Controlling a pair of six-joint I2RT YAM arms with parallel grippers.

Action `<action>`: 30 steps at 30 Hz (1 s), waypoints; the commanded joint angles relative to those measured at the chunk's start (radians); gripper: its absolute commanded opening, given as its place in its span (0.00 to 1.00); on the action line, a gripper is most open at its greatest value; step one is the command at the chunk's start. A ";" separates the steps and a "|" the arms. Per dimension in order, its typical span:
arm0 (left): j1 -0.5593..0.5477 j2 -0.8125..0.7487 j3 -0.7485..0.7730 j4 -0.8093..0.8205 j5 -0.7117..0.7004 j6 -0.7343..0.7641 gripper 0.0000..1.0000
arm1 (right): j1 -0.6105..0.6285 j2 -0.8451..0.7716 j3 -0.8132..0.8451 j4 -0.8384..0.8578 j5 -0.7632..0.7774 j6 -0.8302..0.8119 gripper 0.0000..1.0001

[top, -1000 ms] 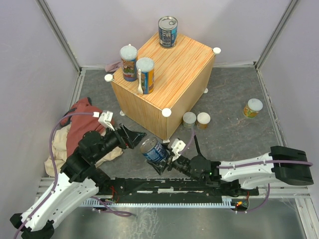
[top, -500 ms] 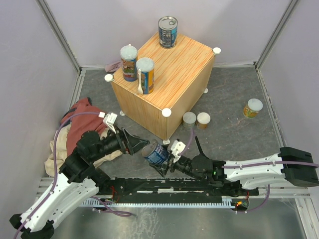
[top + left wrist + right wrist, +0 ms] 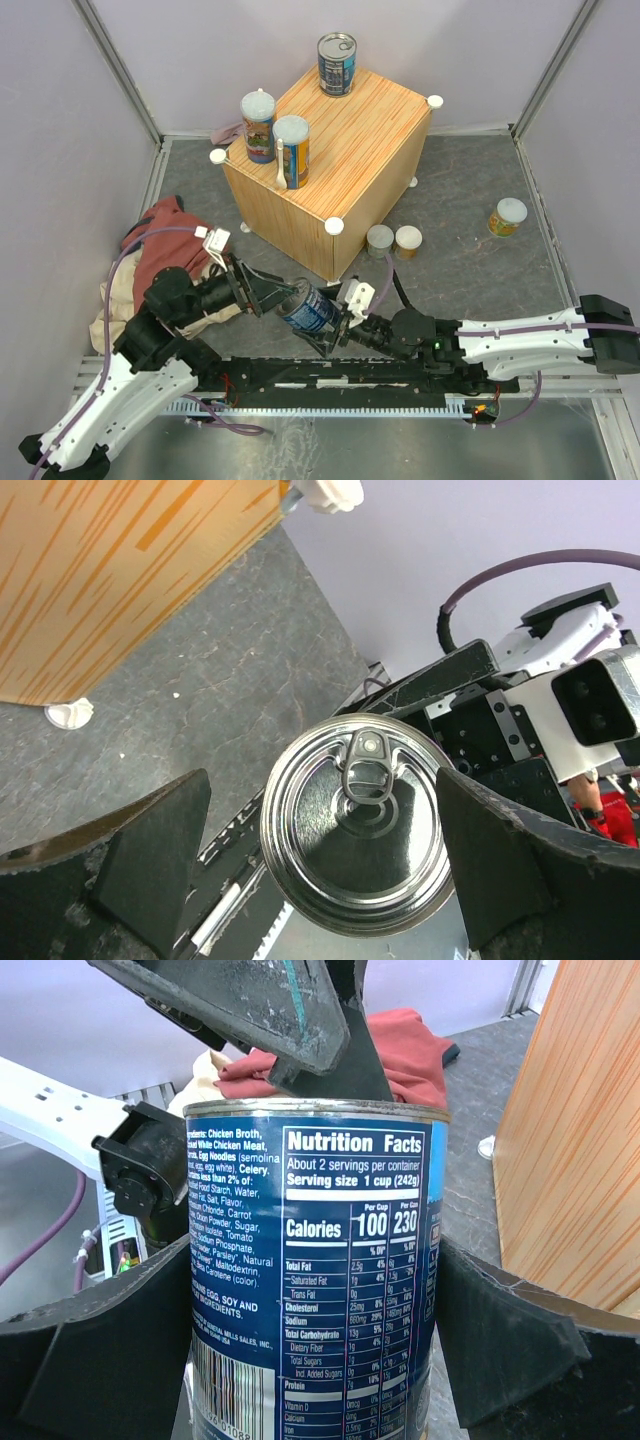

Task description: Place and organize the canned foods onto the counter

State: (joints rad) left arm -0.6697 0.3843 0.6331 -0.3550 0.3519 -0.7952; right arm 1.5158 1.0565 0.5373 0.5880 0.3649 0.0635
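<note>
My right gripper [image 3: 335, 318] is shut on a blue-labelled ring-pull can [image 3: 308, 308] and holds it tilted above the floor in front of the counter [image 3: 340, 150]. In the right wrist view the can [image 3: 315, 1280] fills the space between my fingers [image 3: 110, 1350]. My left gripper [image 3: 275, 298] is open, its fingers [image 3: 150, 850] on either side of the can's metal lid [image 3: 358, 820]. A second ring-pull can [image 3: 336, 64] and two tall orange and blue cans [image 3: 259, 126] [image 3: 292, 151] stand on the counter. Three short pale-lidded cans [image 3: 380, 240] [image 3: 408, 241] [image 3: 508, 216] stand on the floor.
A red cloth [image 3: 165, 250] and a beige cloth [image 3: 115, 290] lie on the floor at the left, beside my left arm. The counter's near corner with a white cap [image 3: 334, 226] is just behind the held can. Pale lavender walls close in the floor.
My left gripper has moved right to the held can and now straddles its top. My right gripper has shifted slightly with the can still in it.
</note>
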 commanded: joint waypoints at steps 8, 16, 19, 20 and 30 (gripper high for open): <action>-0.004 -0.106 0.048 0.187 -0.035 -0.136 0.99 | 0.027 -0.089 0.157 0.137 -0.029 -0.065 0.47; -0.004 -0.195 0.054 0.230 -0.245 -0.182 0.99 | 0.032 -0.134 0.224 0.089 -0.060 -0.105 0.46; -0.004 -0.223 0.045 0.220 -0.304 -0.182 0.99 | 0.032 -0.142 0.258 0.077 -0.070 -0.135 0.46; -0.004 -0.226 0.040 0.220 -0.312 -0.184 0.99 | 0.031 -0.143 0.271 0.072 -0.074 -0.148 0.46; -0.004 -0.213 0.029 0.220 -0.318 -0.172 1.00 | 0.031 -0.144 0.399 0.063 -0.051 -0.320 0.45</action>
State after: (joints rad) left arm -0.6701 0.1635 0.6537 -0.1772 0.0532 -0.9508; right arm 1.5429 0.9676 0.8085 0.4473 0.3119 -0.1513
